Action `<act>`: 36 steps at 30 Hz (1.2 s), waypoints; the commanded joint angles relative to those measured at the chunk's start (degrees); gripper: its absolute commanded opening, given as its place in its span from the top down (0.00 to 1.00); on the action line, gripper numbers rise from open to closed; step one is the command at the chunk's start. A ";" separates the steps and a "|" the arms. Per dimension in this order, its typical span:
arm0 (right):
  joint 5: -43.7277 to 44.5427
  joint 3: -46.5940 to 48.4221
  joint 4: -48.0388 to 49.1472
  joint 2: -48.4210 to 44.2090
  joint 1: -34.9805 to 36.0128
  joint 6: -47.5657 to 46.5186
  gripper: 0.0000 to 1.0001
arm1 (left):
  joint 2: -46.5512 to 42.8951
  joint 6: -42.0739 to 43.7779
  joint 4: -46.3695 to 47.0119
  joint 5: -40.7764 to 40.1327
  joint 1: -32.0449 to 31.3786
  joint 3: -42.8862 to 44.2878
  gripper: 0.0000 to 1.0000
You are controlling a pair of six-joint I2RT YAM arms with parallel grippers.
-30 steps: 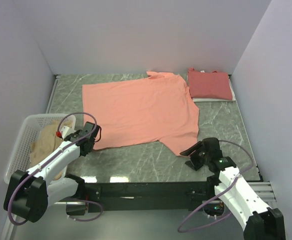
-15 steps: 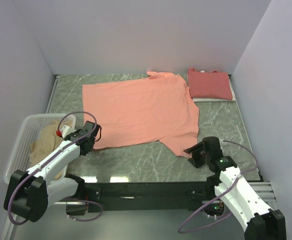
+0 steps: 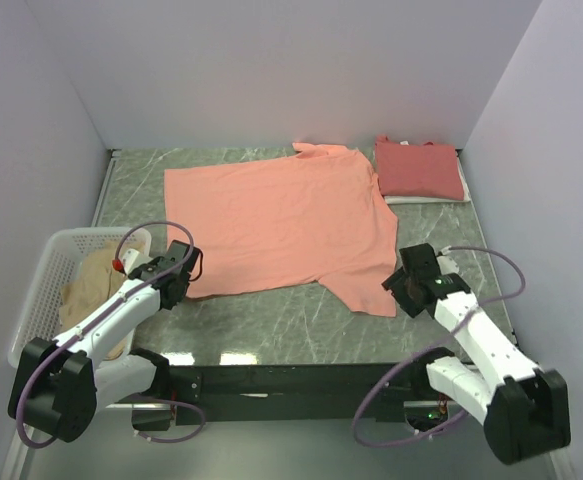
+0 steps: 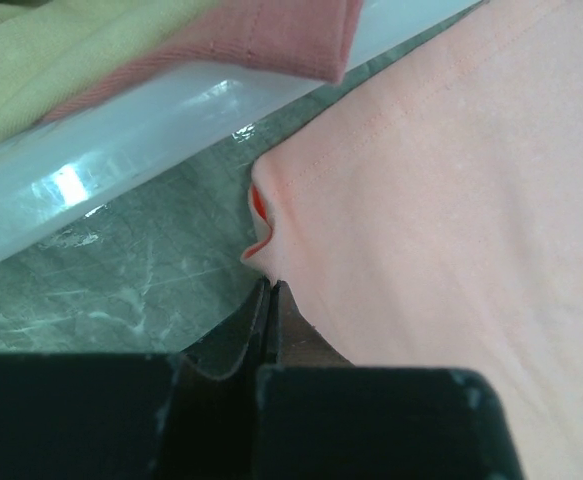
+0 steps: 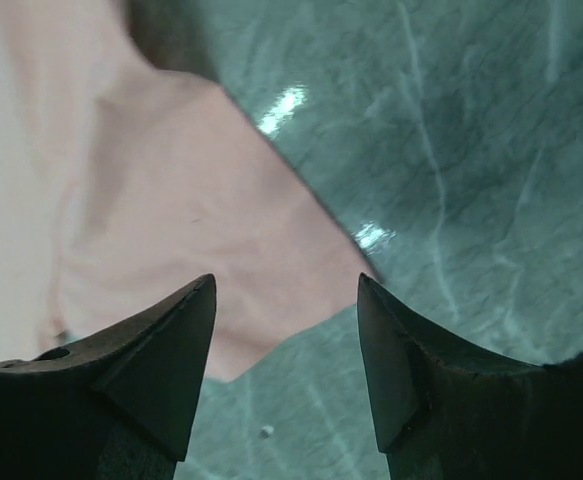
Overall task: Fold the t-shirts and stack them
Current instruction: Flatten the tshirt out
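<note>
Top external view is showing the salmon-orange t-shirt (image 3: 281,220) lying flat in the middle of the surface (image 3: 301,325), its long axis running left to right. The left hand (image 3: 179,275) is pinching shut on its near-left corner. The right hand (image 5: 286,290) is hanging open with the near-right sleeve tip lying between its fingers.

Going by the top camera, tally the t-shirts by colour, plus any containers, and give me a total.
Salmon-orange t-shirt: 1
Coral-red t-shirt: 1
Pale tan t-shirt: 1
White basket: 1
Total: 4
The white strip under the coral-red one is unclear and not counted.
</note>
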 commanded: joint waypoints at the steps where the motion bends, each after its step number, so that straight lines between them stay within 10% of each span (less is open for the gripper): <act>1: 4.23 1.87 1.46 4.70 -0.56 -5.38 0.35 | -0.60 1.41 0.06 -0.96 -0.23 2.67 0.99; 20: -1.40 -5.08 12.02 11.38 -0.21 -5.03 0.42 | -0.34 0.79 0.50 -0.52 -0.23 2.06 0.99; 30: -5.00 -3.32 13.52 10.60 -0.29 -6.26 1.00 | -0.07 1.06 -0.37 -0.96 -0.23 2.85 0.99; 36: -2.64 -0.24 7.20 1.29 -0.47 -7.32 1.00 | -1.39 0.88 -1.60 -1.66 -0.23 2.32 0.99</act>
